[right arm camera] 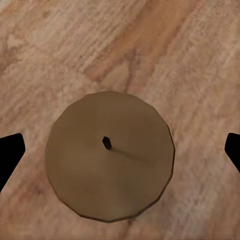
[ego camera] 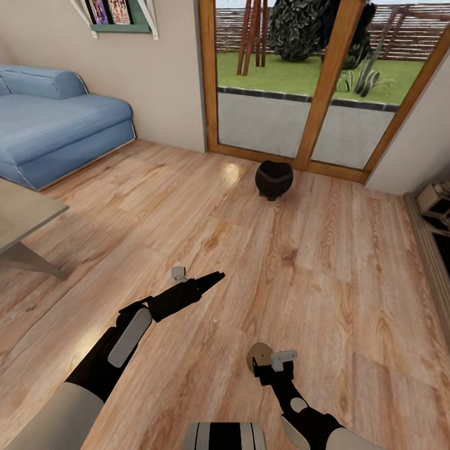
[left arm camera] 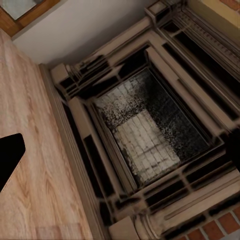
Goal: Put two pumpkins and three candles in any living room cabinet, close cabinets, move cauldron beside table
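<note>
Hovering over a candle, the right gripper points straight down with its jaws spread wide, one dark fingertip at each side of the wrist view, holding nothing. The candle stands upright on the floor directly beneath. Descending off-centre could tip or roll it; closing too high would likely miss the stubby body altogether. The left gripper reaches forward empty; how far it is open I cannot tell. Its camera looks into the fireplace. The cauldron sits by the glass door, well apart from the table at far left.
</note>
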Available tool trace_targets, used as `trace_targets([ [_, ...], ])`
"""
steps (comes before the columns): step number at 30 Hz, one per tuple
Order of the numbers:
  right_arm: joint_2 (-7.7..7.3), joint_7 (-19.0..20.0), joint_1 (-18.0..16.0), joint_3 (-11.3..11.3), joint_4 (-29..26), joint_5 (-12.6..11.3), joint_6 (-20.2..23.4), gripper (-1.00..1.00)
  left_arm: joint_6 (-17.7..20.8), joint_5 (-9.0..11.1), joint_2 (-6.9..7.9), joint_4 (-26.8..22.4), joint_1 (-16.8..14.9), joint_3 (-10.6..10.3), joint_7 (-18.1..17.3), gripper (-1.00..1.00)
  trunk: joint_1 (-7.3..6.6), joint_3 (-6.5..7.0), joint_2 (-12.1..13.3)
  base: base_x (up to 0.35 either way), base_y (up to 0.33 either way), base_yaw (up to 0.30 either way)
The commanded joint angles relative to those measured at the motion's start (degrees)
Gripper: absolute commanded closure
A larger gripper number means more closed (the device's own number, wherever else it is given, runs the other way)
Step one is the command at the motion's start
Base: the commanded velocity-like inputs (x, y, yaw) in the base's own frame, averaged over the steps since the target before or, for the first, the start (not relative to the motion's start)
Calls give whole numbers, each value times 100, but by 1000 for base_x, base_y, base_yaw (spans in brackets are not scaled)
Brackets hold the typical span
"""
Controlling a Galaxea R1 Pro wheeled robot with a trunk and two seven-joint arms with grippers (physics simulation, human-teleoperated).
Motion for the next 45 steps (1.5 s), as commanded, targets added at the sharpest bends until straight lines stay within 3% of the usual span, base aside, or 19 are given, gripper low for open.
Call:
trace_targets([
  [1, 0, 0, 0, 0, 3, -1, 0, -100, -2, -1, 0, 0, 0, 0, -2, -100, 0, 0, 0, 0, 0, 0],
  [11, 0, 0, 0, 0, 7, -1, -2, -100, -66, 6, 7, 0, 19, 3, -14, -100, 0, 0, 0, 0, 0, 0],
  [18, 0, 0, 0, 0, 1, 4, -2, -100, -90, -2, 1, 0, 20, 5, -14, -100, 18, -155, -9, 0, 0, 0],
  [22, 0, 0, 0, 0, -1, 7, 0, -100, -91, -1, 1, 0, 19, 5, -14, -100, 18, -155, -9, 0, 0, 0],
  [27, 0, 0, 0, 20, -8, 7, 0, -100, -91, -2, 0, 0, 19, 4, -14, -100, 31, -266, -16, 0, 0, 0],
  [45, -8, 2, 0, 26, -45, 7, 0, -100, -91, -2, 6, 2, 22, 4, -13, -100, 52, -443, -27, 0, 0, 0],
])
